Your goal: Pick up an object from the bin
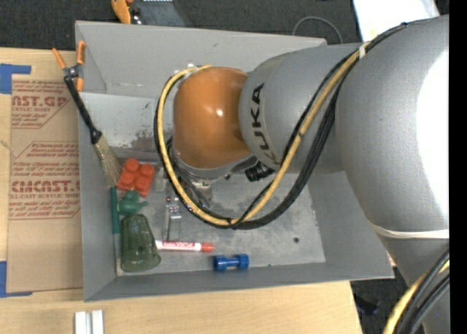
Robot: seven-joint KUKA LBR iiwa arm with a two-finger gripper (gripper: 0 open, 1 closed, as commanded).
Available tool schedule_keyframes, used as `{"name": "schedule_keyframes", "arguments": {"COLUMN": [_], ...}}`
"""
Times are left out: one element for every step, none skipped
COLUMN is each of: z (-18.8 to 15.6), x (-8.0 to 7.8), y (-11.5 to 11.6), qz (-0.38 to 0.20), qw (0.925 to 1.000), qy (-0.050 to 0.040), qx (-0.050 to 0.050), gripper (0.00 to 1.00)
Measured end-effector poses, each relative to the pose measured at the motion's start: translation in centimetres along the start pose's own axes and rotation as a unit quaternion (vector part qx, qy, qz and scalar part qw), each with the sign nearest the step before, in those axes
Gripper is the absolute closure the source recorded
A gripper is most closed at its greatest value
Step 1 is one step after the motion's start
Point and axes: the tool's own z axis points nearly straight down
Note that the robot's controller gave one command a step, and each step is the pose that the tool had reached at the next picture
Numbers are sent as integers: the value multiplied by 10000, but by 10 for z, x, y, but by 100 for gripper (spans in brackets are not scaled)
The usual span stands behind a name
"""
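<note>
Well, along the near wall of the bin point(255, 276) lie a small blue dumbbell-shaped piece point(230, 262) and, left of it, a red-and-white marker point(184, 246) whose end meets a green see-through cup point(137, 243) lying on its side, wedged into the corner so it is unlikely to roll. Just behind the marker the gripper point(174, 214) hangs low over bare floor, with nothing seen in it; whether it stands apart or together I cannot tell. The marker is the nearest thing, with open room on its far side, while the wall hems its near side. Farther back an orange block cluster point(136, 176) and a brush point(93, 125) hug the left wall; the right floor lies bare
</note>
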Motion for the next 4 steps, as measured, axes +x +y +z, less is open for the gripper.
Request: {"name": "schedule_keyframes", "arguments": {"z": [-5,76,16,51], "x": [-2,25,41,46], "y": [-1,-48,-50,-70], "qz": [10,107,-29,955], "qw": [10000,9999,9999,9954], "qy": [-36,-34,-93,24], "qx": [-8,-16,-36,3], "gripper": [0,0,0,0]}}
